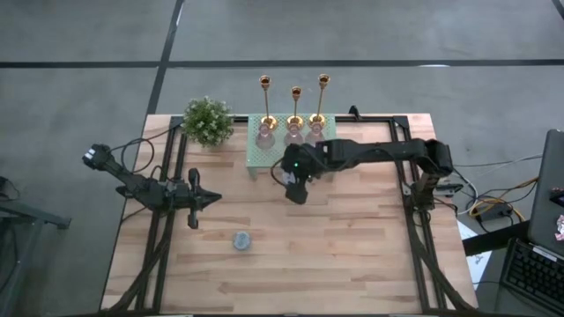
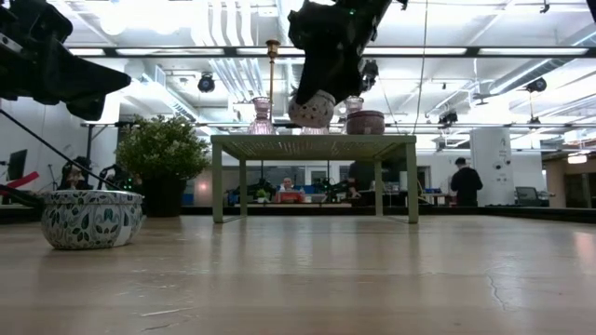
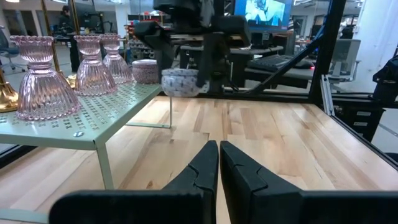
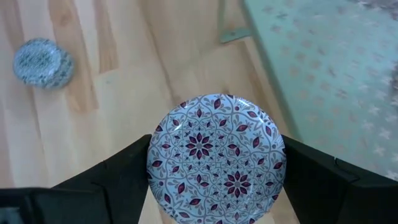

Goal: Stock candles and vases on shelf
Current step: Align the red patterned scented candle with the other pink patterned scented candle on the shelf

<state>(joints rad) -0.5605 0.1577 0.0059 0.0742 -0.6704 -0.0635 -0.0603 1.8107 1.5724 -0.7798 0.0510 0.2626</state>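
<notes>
Right now my right gripper holds a patterned round candle between its fingers, lifted above the table by the shelf's front edge. My left gripper hangs closed and empty, arm stretched level over the table's left half.

Leafy potted plant set at the wooden table's back left corner, three gold candlesticks lined behind.
</notes>
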